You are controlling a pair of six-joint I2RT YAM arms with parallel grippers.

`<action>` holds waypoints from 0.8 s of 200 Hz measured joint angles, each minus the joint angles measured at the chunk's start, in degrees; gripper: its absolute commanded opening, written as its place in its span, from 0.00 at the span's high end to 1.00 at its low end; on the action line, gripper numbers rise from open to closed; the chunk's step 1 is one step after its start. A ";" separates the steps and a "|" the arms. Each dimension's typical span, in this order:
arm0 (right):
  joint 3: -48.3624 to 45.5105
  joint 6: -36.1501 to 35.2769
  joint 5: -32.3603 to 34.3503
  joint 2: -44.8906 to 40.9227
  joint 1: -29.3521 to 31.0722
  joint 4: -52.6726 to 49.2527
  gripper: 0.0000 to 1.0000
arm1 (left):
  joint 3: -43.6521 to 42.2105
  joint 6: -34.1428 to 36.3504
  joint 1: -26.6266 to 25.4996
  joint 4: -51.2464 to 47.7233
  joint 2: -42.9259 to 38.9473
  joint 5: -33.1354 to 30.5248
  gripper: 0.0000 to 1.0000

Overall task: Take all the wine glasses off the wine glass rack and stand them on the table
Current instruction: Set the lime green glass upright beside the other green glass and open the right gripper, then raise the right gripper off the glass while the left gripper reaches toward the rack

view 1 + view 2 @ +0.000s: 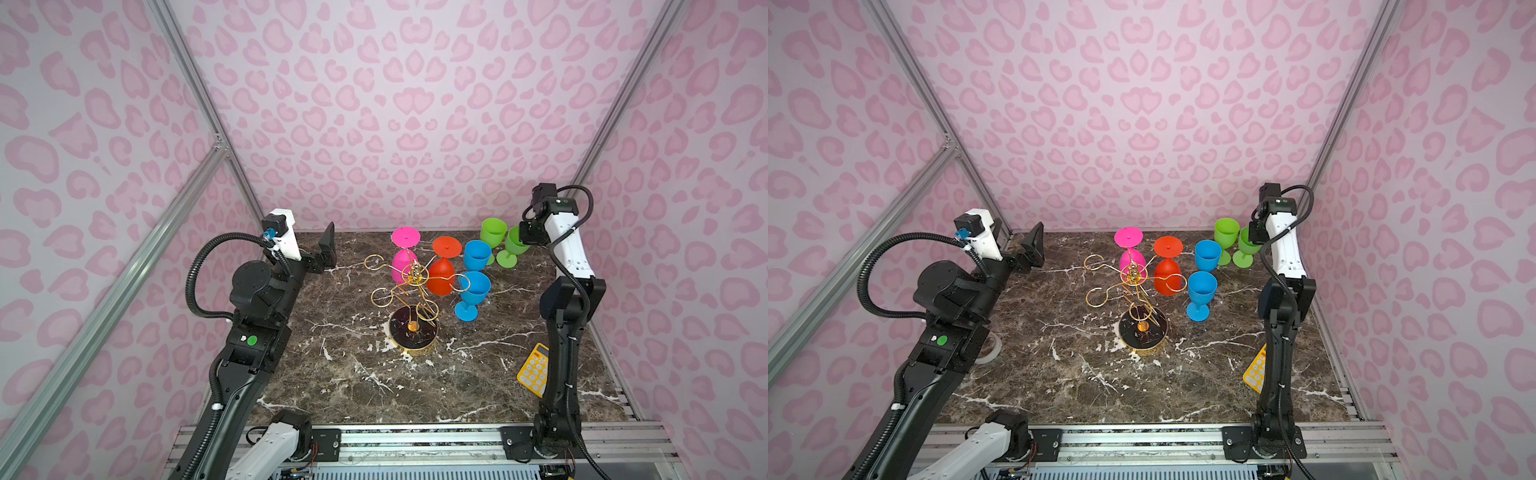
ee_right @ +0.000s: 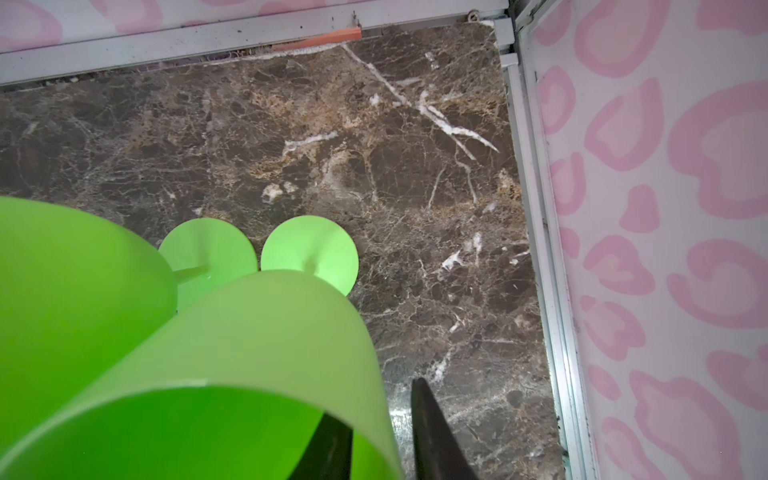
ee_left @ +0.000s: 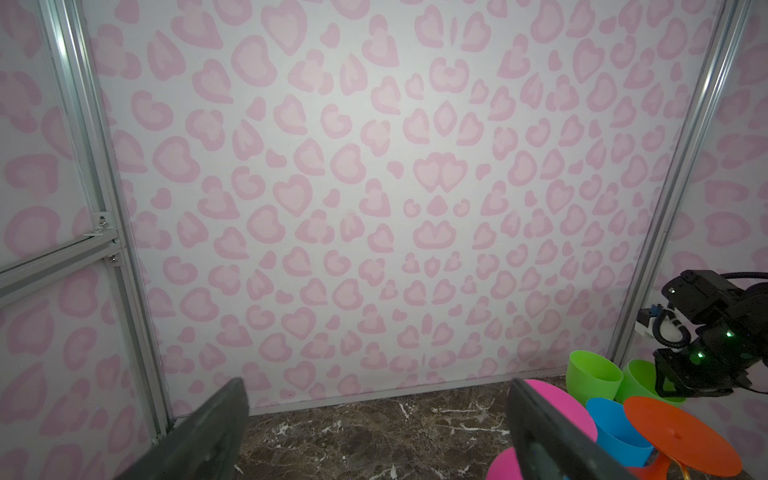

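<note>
Right gripper (image 2: pixel 378 415) straddles the rim of the green wine glass (image 2: pixel 249 332), upright on the table (image 2: pixel 374 145), apart from the wine glass rack (image 1: pixel 401 328) — fingers (image 2: pixel 436 436) slackened off its wall; left gripper (image 3: pixel 376 399) gapes empty; release seems in hand — next, withdraw upward without tipping it.

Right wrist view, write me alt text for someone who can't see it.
The right gripper has its black jaws slightly parted astride the rim of a lime-green plastic wine glass, one inside the bowl, one outside. A second green glass stands beside it on the brown marble tabletop.
</note>
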 measured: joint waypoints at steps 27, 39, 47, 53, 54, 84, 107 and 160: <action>0.22 0.07 0.02 -0.63 0.09 0.22 0.68 | 0.07 -0.83 0.09 -0.20 0.24 -0.44 0.03; 0.22 0.39 0.02 -0.63 0.09 0.15 0.68 | 0.07 -1.16 0.13 -0.76 0.22 -0.44 0.03; 0.22 0.39 0.00 -0.63 0.09 0.04 0.68 | 0.07 -1.44 0.24 -0.72 0.22 -0.46 0.03; 0.22 0.42 0.00 -0.72 0.09 0.07 0.67 | 0.07 -1.42 0.28 -0.74 0.22 -0.46 0.03; 0.22 0.42 0.00 -0.72 0.09 0.07 0.67 | 0.07 -1.42 0.28 -0.74 0.22 -0.46 0.03; 0.20 0.90 -0.42 -2.25 0.26 0.22 0.63 | 0.07 -2.14 0.37 -0.74 0.22 -0.66 0.03; -1.05 1.55 -0.68 -5.05 0.35 1.62 0.59 | 0.07 -2.80 0.61 -0.76 0.59 -0.61 0.03; -3.74 2.14 -3.76 -7.34 0.24 3.72 0.55 | 1.97 -4.92 1.05 -1.79 2.49 0.74 0.03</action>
